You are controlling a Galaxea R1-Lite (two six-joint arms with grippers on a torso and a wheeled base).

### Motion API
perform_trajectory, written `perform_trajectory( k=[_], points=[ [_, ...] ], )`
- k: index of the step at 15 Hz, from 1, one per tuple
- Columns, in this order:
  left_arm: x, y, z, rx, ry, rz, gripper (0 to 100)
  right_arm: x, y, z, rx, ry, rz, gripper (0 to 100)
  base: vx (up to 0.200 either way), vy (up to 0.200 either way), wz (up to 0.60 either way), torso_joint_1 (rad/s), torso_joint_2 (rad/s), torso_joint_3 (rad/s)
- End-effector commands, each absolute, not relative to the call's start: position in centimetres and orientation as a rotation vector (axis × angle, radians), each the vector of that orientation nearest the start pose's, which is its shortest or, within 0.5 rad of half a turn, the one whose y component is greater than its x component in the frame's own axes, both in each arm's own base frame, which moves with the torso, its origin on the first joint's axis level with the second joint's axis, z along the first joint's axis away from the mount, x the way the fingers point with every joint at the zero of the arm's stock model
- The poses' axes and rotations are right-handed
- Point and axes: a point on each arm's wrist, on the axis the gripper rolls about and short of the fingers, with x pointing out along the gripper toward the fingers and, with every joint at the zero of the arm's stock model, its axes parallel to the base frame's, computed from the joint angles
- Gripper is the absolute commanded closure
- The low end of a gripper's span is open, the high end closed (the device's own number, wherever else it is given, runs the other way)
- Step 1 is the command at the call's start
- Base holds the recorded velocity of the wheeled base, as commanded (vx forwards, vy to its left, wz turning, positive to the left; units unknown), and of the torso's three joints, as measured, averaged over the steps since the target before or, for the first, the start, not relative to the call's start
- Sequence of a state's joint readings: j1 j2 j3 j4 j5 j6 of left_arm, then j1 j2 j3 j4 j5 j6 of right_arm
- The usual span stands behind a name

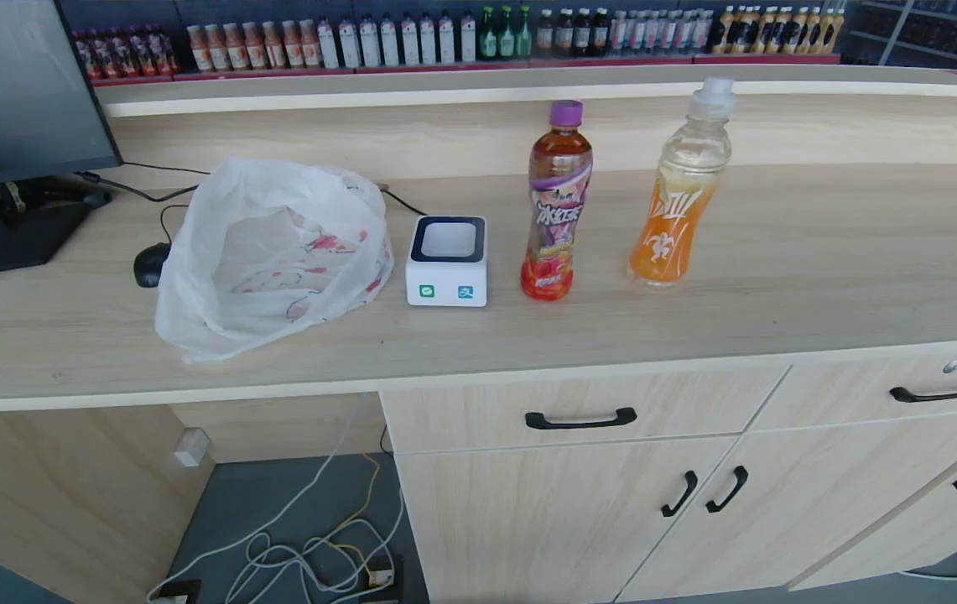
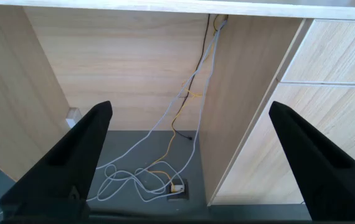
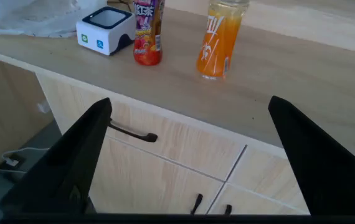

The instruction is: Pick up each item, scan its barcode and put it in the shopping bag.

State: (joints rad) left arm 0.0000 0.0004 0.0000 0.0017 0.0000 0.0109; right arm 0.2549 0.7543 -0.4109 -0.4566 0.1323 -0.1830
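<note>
Wooden counter [image 1: 822, 277] carried both bottles upright, long axes vertical and caps up. The red tea bottle [image 1: 558, 201] stood just beside the scanner [image 1: 447, 260], and the orange bottle [image 1: 679, 193] stood near it on the right, apart from it. Both were well back from the front edge. The shopping bag [image 1: 268, 252] lay open left of the scanner. The left gripper hung below the counter edge and the right gripper higher up in front of the counter, each with fingers wide apart.
</note>
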Motion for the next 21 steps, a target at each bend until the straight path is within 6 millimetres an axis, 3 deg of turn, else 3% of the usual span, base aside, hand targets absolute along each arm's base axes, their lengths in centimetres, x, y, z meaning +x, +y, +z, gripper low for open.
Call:
perform_trajectory(
  k=[1,4,7,14,19,21],
  points=[
    [-2.3,0.0,7.5,0.011,0.002,0.000,0,11.9,4.8,24.0,-0.219,-0.109,0.484,0,0.000,0.000,0.00,0.000,0.00,0.000],
    [-2.3,0.0,7.5,0.011,0.003,0.000,0,13.9,7.9,25.5,-0.227,-0.136,0.537,0,0.000,0.000,0.00,0.000,0.00,0.000],
    [-2.3,0.0,7.5,0.011,0.003,0.000,0,15.6,10.8,25.8,-0.211,-0.156,0.538,0,0.000,0.000,0.00,0.000,0.00,0.000],
    [-2.3,0.0,7.5,0.011,0.002,0.000,0,16.9,13.7,26.0,-0.111,-0.103,0.366,0,0.000,0.000,0.00,0.000,0.00,0.000],
    [-2.3,0.0,7.5,0.011,0.003,0.000,0,19.4,15.9,26.0,-0.082,-0.141,0.327,0,0.000,0.000,0.00,0.000,0.00,0.000],
    [-2.3,0.0,7.5,0.011,0.002,0.000,0,20.9,17.9,25.0,-0.047,-0.199,0.313,0,0.000,0.000,0.00,0.000,0.00,0.000]
  ],
)
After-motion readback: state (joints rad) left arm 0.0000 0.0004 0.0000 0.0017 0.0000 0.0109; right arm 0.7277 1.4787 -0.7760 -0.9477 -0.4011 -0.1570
